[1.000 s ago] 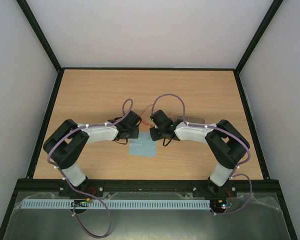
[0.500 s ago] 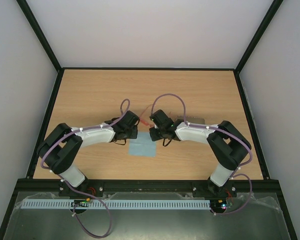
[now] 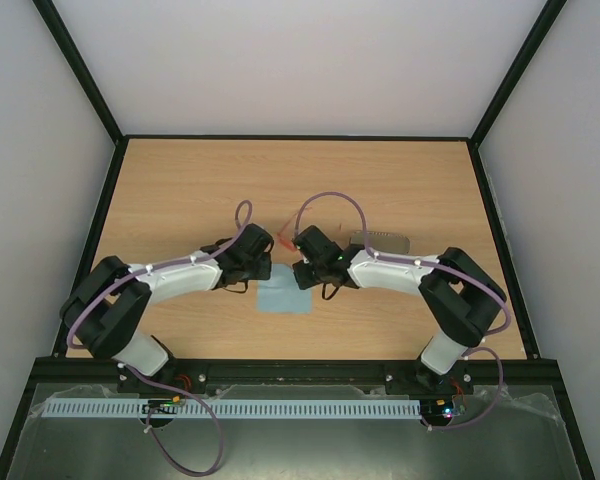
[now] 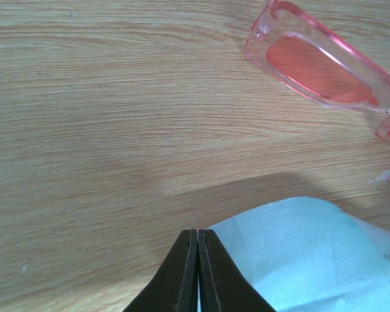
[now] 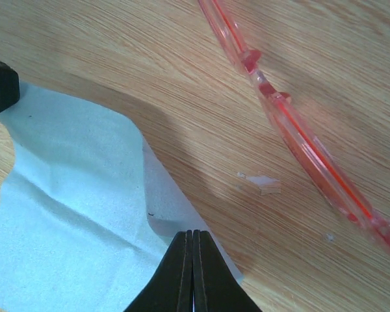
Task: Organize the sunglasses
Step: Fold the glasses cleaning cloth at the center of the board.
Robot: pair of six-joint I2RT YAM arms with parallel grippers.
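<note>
Left claw (image 4: 198, 233): jaws together, with a far corner of the light blue cloth (image 4: 299, 260) meeting the tips and apparently pinched between them. Right claw (image 5: 193, 233): jaws likewise together over the opposite far corner of the cloth (image 5: 71, 195), which rides above its own shadow and so appears clamped and raised off the counter (image 3: 400, 180). The sunglasses (image 4: 318, 62) lie free on the wood just beyond the cloth's far edge. Neither claw touches them. One lens shows at the upper right of the left wrist view, and the frame (image 5: 292, 130) runs diagonally across the right wrist view. The flag-patterned case (image 3: 380, 241) sits on the counter behind the right forearm. The step in hand is judged to be handling the cloth by its two far corners, either folding it or repositioning it. Move both claws together at matched height and speed so that the fabric stays lightly taut without one corner slipping free. Keep the lift low. Steer the raised edge clear of the sunglasses, since a dragged hem or a claw tip could push the light frame across the wood. Confirm from each wrist view that fabric sits between the tips before travelling further. If either corner sags or slides out, stop and regrip.
</note>
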